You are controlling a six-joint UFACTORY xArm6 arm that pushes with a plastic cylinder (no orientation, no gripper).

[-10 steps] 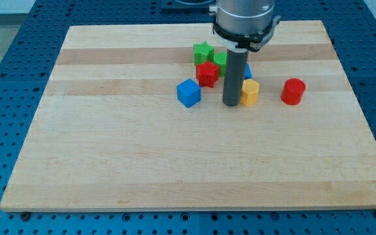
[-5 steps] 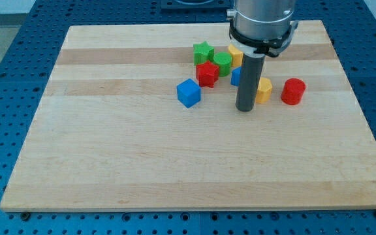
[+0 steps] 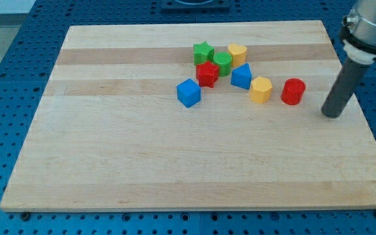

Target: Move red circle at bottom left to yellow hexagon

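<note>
The red circle (image 3: 293, 91) stands on the wooden board at the view's right of the block cluster. The yellow hexagon (image 3: 261, 89) lies just to its left, with a small gap between them. My tip (image 3: 332, 115) rests on the board to the right of the red circle and slightly lower in the view, apart from it.
A blue cube (image 3: 188, 93), red star (image 3: 207, 74), green star (image 3: 203, 52), green circle (image 3: 222, 62), a second yellow block (image 3: 237, 54) and a blue triangle block (image 3: 241, 76) cluster at upper centre. The board's right edge (image 3: 356, 98) is close to my tip.
My tip has swept from left of the yellow hexagon, along the front of the blocks, to right of the red circle. The yellow hexagon shifted slightly to the right.
</note>
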